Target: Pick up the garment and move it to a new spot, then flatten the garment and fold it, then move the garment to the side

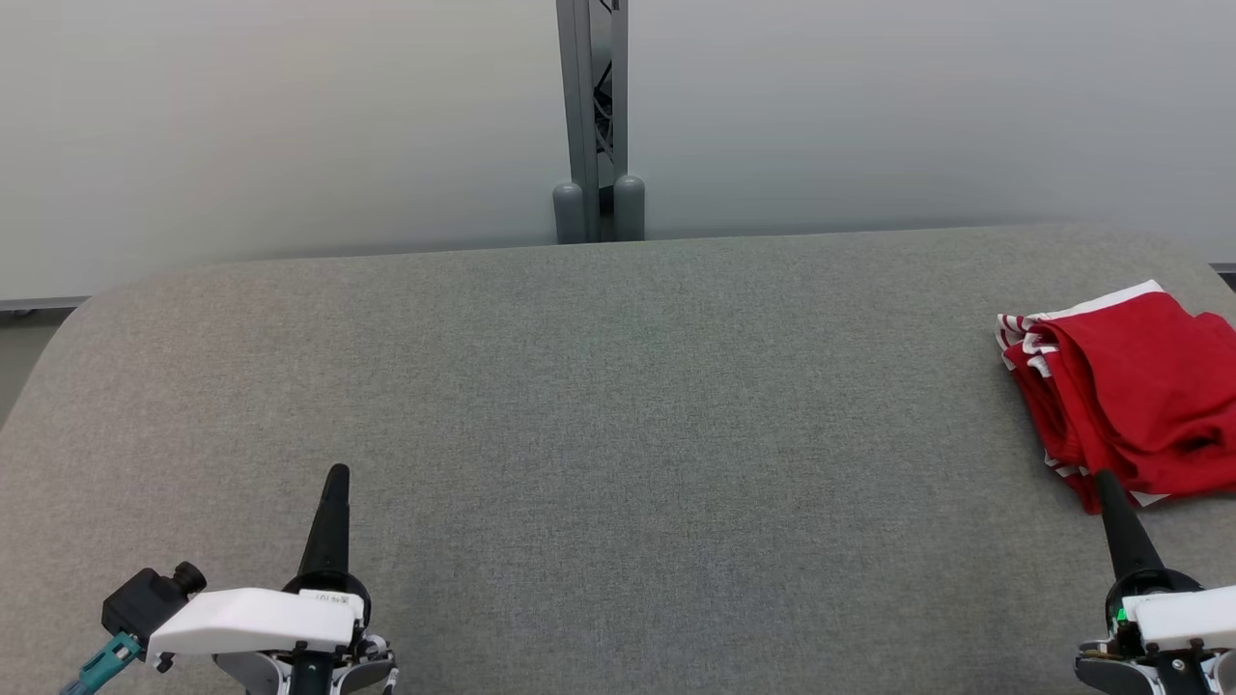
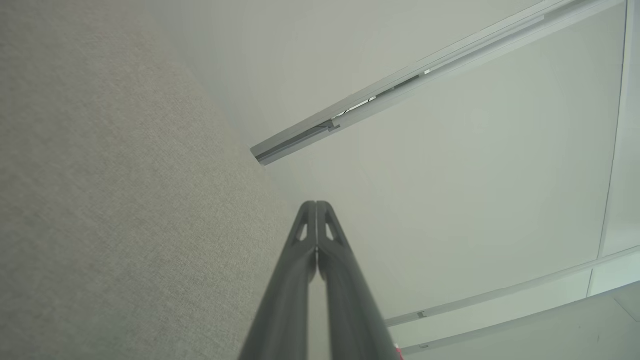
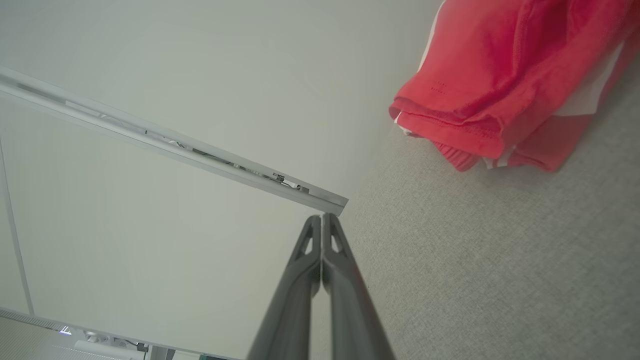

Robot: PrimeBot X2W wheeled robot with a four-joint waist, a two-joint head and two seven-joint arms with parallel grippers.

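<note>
A red fabric garment with white trim [image 1: 1130, 396] is seen lying folded over in layers at the far right of the grey fabric-covered table [image 1: 618, 434], partly cut off by the picture's edge. The right gripper [image 1: 1104, 480] is seen just before the garment's near edge, and the right wrist view shows it apart from the cloth. Its 2 dark fingers are pressed together, with nothing pinched. The left gripper [image 1: 336, 475] is seen at the lower left, well apart from the garment, its 2 fingers likewise pressed together on nothing.
</note>
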